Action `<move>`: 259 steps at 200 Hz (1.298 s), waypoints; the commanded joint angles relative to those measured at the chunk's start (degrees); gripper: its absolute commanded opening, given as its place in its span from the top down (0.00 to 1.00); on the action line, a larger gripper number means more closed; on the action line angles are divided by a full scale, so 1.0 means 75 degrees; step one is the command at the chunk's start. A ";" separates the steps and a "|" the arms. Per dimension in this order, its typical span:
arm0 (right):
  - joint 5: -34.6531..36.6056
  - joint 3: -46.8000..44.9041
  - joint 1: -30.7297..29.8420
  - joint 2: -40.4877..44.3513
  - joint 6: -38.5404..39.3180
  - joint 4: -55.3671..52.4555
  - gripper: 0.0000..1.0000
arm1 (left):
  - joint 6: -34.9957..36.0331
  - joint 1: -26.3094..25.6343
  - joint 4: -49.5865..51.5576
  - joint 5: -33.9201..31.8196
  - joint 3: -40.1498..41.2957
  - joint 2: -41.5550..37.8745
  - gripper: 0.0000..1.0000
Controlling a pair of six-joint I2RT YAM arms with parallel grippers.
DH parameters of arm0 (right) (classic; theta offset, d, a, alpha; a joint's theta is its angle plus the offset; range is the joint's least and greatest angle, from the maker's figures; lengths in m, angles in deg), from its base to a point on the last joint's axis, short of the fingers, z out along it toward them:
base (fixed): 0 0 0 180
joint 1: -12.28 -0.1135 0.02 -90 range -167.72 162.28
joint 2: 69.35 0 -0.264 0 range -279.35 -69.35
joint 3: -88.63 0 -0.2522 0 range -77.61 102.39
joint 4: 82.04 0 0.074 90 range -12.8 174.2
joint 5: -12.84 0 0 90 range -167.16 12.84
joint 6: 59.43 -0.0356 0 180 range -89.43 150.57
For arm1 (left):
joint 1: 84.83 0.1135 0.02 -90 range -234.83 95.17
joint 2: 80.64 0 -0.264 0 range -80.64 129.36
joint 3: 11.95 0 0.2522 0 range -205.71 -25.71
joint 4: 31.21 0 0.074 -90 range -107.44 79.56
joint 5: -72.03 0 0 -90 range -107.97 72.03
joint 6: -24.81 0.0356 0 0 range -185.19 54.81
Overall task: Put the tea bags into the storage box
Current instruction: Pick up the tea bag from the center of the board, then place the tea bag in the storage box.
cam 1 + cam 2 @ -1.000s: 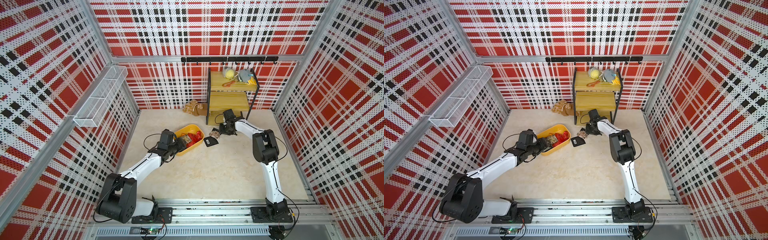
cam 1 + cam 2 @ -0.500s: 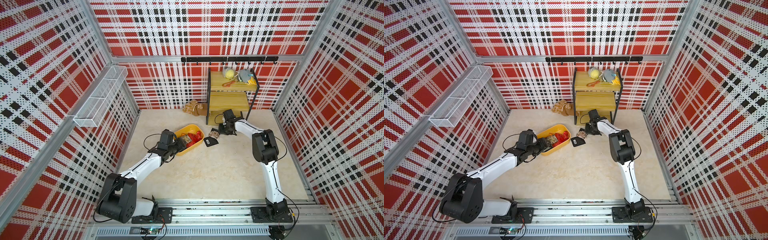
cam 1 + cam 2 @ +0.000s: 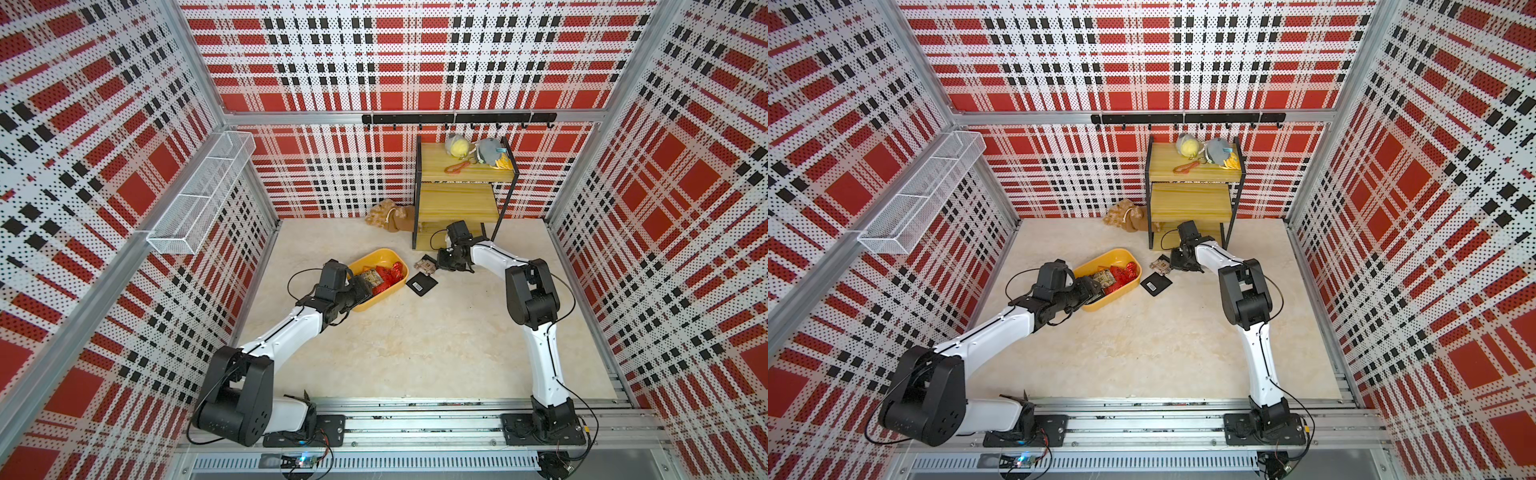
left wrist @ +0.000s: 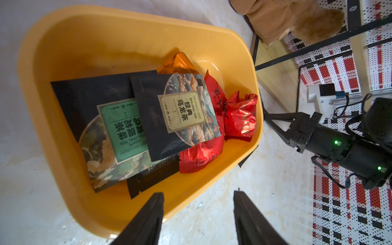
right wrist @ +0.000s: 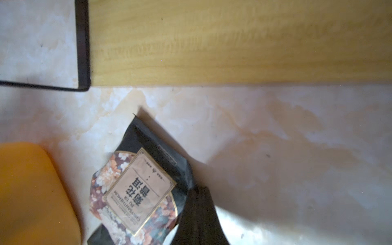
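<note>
Pinching the floral tea bag [image 5: 135, 191], right fingers [image 5: 198, 214] sit closed.

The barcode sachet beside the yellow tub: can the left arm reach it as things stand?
Probably yes. The barcode sachet lies uncovered just past the tub; the open left gripper need only cross it.
</note>
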 commanded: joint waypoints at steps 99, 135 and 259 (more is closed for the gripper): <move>0.0126 -0.2472 -0.0361 0.2894 -0.0692 0.0506 1.00 | 0.0145 0.0034 -0.0213 -0.0015 -0.0086 -0.0408 0.17; 0.0225 -0.2545 -0.0717 0.3345 -0.0857 0.0409 1.00 | 0.0137 0.0098 -0.0219 0.0032 -0.0062 -0.0612 0.10; -0.0039 -0.1694 -0.1718 0.3770 -0.1328 0.0360 1.00 | -0.0022 0.0444 -0.0202 0.0138 0.0419 -0.1342 0.01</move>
